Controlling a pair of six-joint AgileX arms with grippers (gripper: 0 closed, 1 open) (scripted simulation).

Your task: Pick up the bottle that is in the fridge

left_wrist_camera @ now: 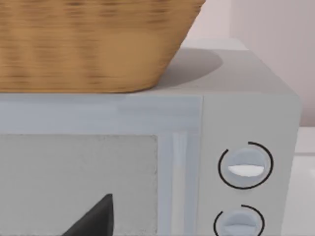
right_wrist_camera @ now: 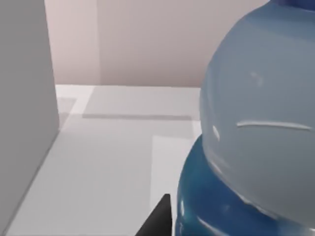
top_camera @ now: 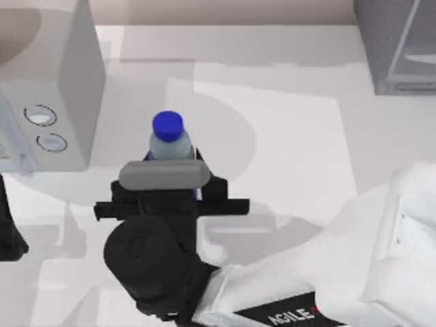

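- Sitting at the table's left is the pale box with two dials [top_camera: 48, 126], a wicker basket [left_wrist_camera: 93, 44] on top; my left arm [top_camera: 10, 231] idles in front of it.
- Centre: the bottle [top_camera: 169, 139] stands upright, my right gripper [top_camera: 170, 178] at its body; whether the fingers pinch it, I cannot tell.
- Far right: the fridge [top_camera: 398, 44], well apart — so the bottle is already out; at most the lift remains.

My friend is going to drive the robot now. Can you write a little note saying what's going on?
Right gripper: at the bottle, mid-table, looks shut on it.
Left arm: parked at the table's left edge, facing the box with two dials, a wicker basket on top.
Fridge: far right corner; bottle is outside it.
Done: bottle reached and gripped.
Left: confirm it is lifted and held steady.
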